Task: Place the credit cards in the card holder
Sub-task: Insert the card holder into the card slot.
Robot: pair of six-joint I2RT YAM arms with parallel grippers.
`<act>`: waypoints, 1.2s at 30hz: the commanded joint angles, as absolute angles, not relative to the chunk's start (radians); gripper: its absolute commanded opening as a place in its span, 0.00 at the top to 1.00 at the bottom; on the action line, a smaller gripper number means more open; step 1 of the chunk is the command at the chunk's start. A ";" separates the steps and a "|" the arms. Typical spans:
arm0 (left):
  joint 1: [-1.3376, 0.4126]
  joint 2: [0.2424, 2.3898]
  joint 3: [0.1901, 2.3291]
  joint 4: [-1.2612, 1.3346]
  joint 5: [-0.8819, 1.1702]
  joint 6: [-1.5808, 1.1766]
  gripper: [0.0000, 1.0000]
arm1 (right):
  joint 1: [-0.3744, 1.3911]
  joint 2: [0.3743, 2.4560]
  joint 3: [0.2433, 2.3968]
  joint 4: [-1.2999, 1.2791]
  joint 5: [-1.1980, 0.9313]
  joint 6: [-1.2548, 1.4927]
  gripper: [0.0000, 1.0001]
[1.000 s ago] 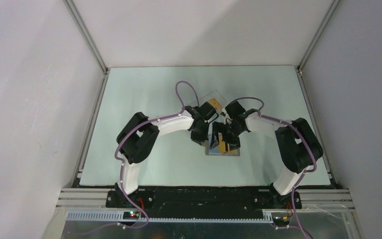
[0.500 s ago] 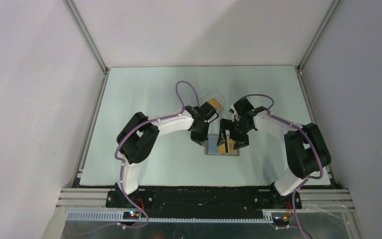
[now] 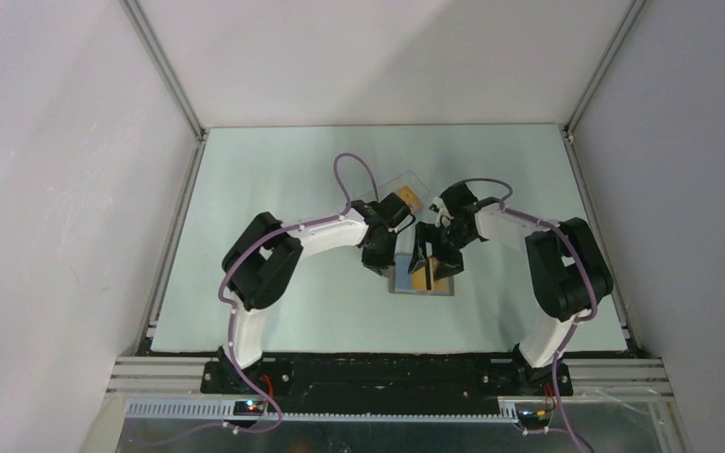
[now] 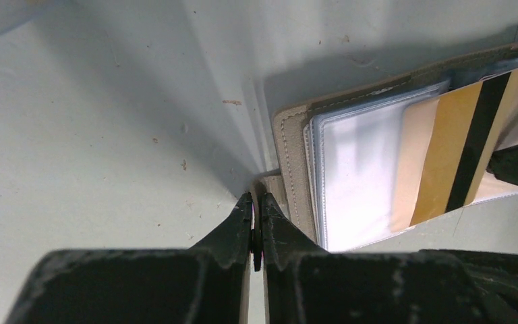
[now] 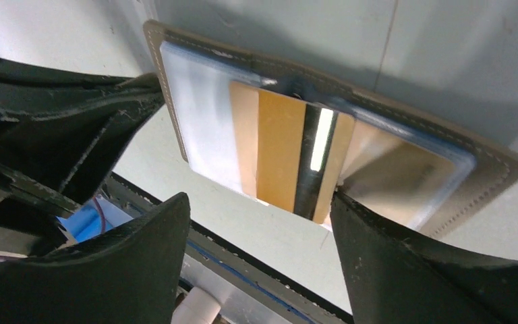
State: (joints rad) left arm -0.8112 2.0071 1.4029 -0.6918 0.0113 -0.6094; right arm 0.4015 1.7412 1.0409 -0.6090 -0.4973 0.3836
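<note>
Since both wrists hang over the middle of the tabletop [image 3: 274, 189], the overhead view hides most of what matters. Left arm [image 3: 264, 260] and right arm [image 3: 566, 269] bend inward and nearly meet there.

Clear box [image 3: 404, 181] sits just behind the wrists, outline faint. An orange-gold bit at its near edge is too small to identify.

Card holder [image 4: 290, 155] lies open and flat on the tabletop between the wrists. From above, its near edge, its blue left sleeve and part of the orange card with its dark stripe show. In the left wrist view its far side is cut off by a dark finger and the frame edge.

Card [image 5: 280, 152], orange-gold with a dark stripe, lies across the holder's clear sleeves. One long edge looks paler, apparently under the plastic, and one end overhangs the holder's edge. How deep it sits in a pocket: can't tell.

Right jaws: released, spread wide, with the card in the gap and one finger touching or just beside the card's corner.

Left jaws: clenched tight, tips at the holder's stitched edge farthest from the card. Whether they pinch any of the flap is unclear.
</note>
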 commanded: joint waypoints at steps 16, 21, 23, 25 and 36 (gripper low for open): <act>-0.809 2.034 1.417 -0.734 -0.016 -0.593 1.00 | 0.521 1.843 1.183 -0.556 -0.574 0.338 0.30; -0.801 1.985 1.404 -0.733 -0.022 -0.603 1.00 | 0.519 1.779 1.185 -0.560 -0.589 0.337 0.28; -0.796 1.949 1.397 -0.730 -0.027 -0.606 0.99 | 0.503 1.741 1.185 -0.570 -0.601 0.335 0.27; -0.787 1.909 1.385 -0.728 -0.027 -0.614 0.90 | 0.489 1.704 1.185 -0.585 -0.609 0.333 0.25; -0.706 1.672 1.141 -0.588 0.131 -0.690 0.38 | 0.344 1.501 1.089 -0.664 -0.562 0.337 0.17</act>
